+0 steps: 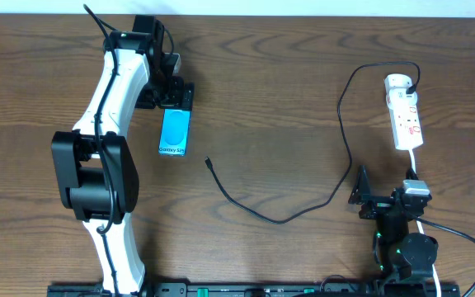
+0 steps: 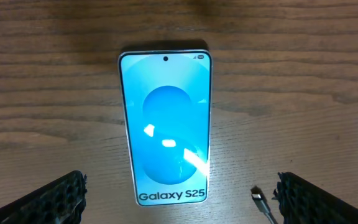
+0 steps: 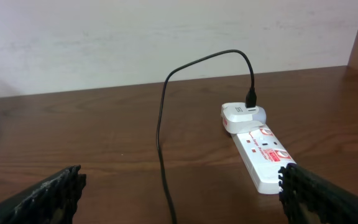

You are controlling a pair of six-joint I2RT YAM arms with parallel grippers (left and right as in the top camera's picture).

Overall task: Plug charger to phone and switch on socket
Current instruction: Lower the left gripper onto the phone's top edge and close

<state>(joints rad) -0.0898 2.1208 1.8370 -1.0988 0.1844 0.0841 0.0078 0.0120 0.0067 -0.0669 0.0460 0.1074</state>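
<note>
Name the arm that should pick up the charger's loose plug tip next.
Left. The open left pincer hangs by the phone, with the plug tip close beside; the right pincer sits near the socket.

We read this as a robotics lab bench rather than a home or office: a white-and-black left arm (image 1: 110, 91) and a smaller black right arm (image 1: 402, 239) stand at a black rail (image 1: 246, 289) along the near edge of a dark wood-grain table (image 1: 287, 99). Behind the table rises a plain pale wall (image 3: 135, 37). On the wood lie props set well apart: a phone (image 2: 165, 124) showing a demo screen that reads "Galaxy S25", a white socket (image 3: 263, 155) strip, and a thin black charger (image 3: 159, 134) cable.
</note>
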